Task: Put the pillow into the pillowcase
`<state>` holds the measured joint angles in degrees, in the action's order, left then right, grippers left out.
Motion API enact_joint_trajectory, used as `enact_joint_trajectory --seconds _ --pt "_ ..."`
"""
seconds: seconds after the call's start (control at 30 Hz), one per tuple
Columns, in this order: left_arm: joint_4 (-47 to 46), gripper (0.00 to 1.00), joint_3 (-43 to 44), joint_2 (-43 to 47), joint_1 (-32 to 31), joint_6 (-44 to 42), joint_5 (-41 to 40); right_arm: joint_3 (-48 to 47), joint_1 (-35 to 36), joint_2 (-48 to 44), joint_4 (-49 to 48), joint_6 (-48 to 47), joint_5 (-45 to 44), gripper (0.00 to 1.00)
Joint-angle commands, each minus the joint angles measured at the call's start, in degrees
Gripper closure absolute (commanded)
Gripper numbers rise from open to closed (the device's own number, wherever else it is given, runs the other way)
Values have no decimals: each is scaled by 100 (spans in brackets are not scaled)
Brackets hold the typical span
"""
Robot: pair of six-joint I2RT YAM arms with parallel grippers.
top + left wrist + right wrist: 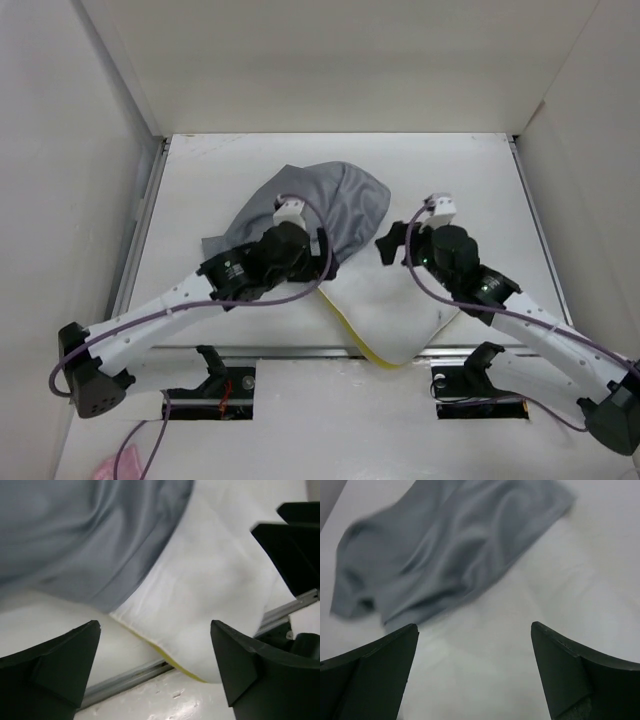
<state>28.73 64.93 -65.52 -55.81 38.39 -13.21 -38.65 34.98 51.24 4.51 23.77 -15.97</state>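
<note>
the pillow (395, 310) lies in the middle of the table (460, 170), its far end tucked into the grey pillowcase (330, 205) and its near part sticking out bare and white toward the arms. the yellow band (350, 330) runs along the pillow's left edge down to the near corner, which reaches the metal rail (130, 677) at the table's near edge. the pillowcase is bunched and wrinkled, humped over the pillow's far end, with a loose flap spread flat on the table to the left.

the left fingers (55, 665) are spread wide with nothing between them, hovering over the spot where the pillowcase's hem crosses the white pillow. the right fingers (370, 675) are spread wide too, gripping nothing, above the pillow's right side and just beside the right edge of the pillowcase. the right wrist view is blurred, but it shows grey cloth beyond the fingers and white surface beneath them.
</note>
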Motion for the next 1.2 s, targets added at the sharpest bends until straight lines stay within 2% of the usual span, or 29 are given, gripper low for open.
enact_joint_trajectory --seconds 0.0,0.03,0.1,0.17,0.27,0.4,0.57,0.63,0.67,0.7,0.73,0.87,1.03,1.1,1.17 --pt "-69 15 -1330 440 -157 1230 -190 -318 955 78 1182 -400 683 1" --pt "-69 15 -1803 548 -236 1580 -190 -318 1480 131 1244 -399 735 1" --pt "-69 16 -2167 767 -290 1811 -260 -379 1966 350 1455 -400 543 1" --pt "-314 16 -2457 768 -369 1883 -313 -432 2484 622 1709 -399 254 1" --pt "-491 16 -2511 646 -422 1830 -480 -581 2889 895 1781 -549 43 1" --pt "-342 18 -2362 216 -422 1883 -876 -775 3146 1450 1833 -488 -406 1" --pt "141 19 -1984 -137 -422 1935 -1332 -942 3146 2703 1729 -111 -1030 1" --pt "194 19 -1922 -67 -422 1997 -1403 -1265 3146 3065 1939 66 -1477 13" --pt "194 20 -1983 -14 -422 1997 -1403 -1267 3146 3311 1939 145 -1584 24" --pt "194 20 -1984 91 -361 1997 -1403 -1320 3146 3383 1939 224 -1681 49" --pt "-23 20 -2123 92 -360 1840 -1351 -1320 3146 3383 1939 355 -1899 99" --pt "-543 23 -2370 171 -272 1575 -1008 -1267 3146 2989 1580 277 -1972 100" --pt "-1097 23 -2441 -171 -272 1242 -1008 -1162 3146 2199 1236 -205 -1445 100" --pt "-1247 23 -2266 -356 -272 1171 -1209 -1214 3146 2135 1236 -267 -1374 100" --pt "-1029 28 -2090 -706 -185 1424 -1631 -1267 3146 2074 1288 -320 -1374 100"
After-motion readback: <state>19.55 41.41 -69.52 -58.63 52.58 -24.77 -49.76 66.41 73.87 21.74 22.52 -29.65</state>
